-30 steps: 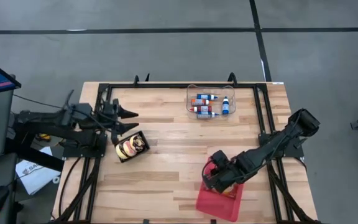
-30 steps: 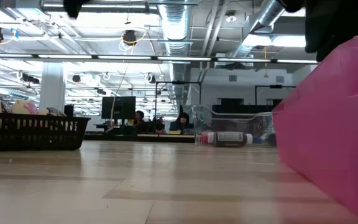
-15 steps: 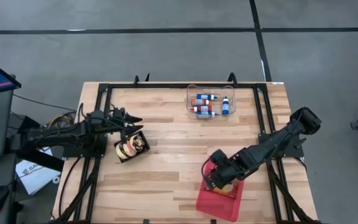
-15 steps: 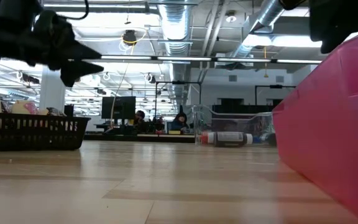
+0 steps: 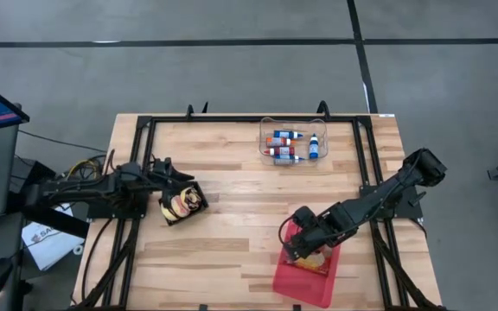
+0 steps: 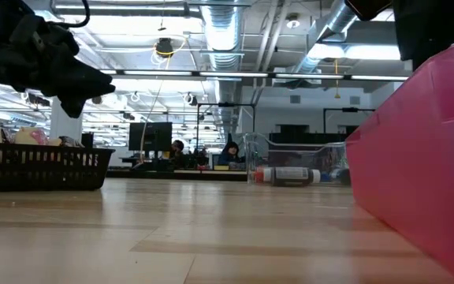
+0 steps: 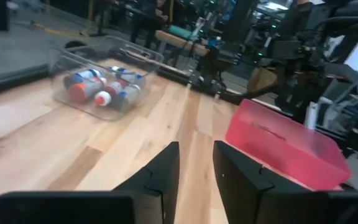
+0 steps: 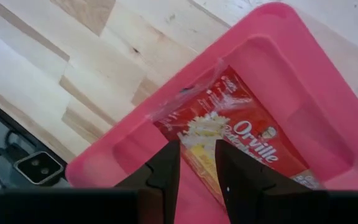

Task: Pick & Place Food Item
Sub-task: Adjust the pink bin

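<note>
A red-and-yellow popcorn packet point(image 8: 241, 134) lies flat on the floor of the pink bin point(image 8: 104, 165) near the table's front right. My right gripper point(image 8: 196, 146) points steeply down over the packet's yellow part, open by a narrow gap. At the table's left a black basket point(image 5: 182, 202) holds pale, round food items. My left gripper point(image 5: 178, 173) hangs level just above the basket's far left side. Its fingers stand a narrow gap apart point(image 7: 196, 146) with nothing between them. My right gripper comes at the popcorn packet from above, and the packet spreads past both fingers on either side. I cannot tell whether the fingertips touch it.
A clear tub point(image 5: 293, 143) of small bottles stands at the far middle of the table. Bare wood lies between basket, tub and bin. Black frame rails run along the table's edges. Beyond the table the low view shows a room with people seated far off.
My left gripper has come down from high above the table to just over the basket, drawing back a little toward the table's left edge. Its fingers have closed from a wide spread to a narrow gap.
</note>
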Controlling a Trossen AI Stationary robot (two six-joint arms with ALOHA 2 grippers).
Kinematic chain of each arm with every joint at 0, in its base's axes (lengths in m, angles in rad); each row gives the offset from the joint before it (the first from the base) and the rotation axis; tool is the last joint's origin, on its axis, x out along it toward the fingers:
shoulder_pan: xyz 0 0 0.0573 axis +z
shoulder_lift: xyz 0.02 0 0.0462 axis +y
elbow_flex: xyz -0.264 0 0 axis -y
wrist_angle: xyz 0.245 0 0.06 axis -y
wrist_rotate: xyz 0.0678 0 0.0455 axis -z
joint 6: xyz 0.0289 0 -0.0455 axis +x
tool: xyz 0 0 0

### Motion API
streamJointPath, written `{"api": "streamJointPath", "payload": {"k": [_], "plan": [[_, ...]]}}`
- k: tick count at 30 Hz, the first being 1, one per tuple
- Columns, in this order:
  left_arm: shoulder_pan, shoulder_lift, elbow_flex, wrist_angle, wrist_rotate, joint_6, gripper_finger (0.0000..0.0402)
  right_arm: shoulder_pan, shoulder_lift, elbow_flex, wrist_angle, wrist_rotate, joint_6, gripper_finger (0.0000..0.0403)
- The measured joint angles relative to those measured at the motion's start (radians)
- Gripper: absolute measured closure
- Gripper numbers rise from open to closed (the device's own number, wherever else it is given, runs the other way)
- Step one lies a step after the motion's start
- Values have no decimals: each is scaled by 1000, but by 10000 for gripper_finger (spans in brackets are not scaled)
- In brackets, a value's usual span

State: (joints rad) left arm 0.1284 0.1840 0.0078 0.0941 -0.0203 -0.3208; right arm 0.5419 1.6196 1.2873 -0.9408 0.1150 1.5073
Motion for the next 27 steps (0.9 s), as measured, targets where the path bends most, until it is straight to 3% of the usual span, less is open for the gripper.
{"api": "streamJointPath", "payload": {"k": [6, 11, 16, 20, 23, 27], "plan": [[-84, -99, 0, -49, -121, 42, 309, 0, 0, 0, -19, -10, -27, 308], [-127, -97, 0, -42, -192, 83, 310, 0, 0, 0, -20, -1, -71, 307], [-141, -55, 0, -43, -193, -17, 310, -16, 0, 0, -27, 48, -178, 307], [-141, -19, -1, -22, -201, -107, 310, -46, -10, 0, -5, 153, -223, 307], [-141, 1, -1, 12, -200, -105, 309, -60, -27, 0, -13, 245, -201, 307], [-141, 22, -1, 13, -200, -105, 310, -103, -16, -1, -194, 260, -111, 307]]}}
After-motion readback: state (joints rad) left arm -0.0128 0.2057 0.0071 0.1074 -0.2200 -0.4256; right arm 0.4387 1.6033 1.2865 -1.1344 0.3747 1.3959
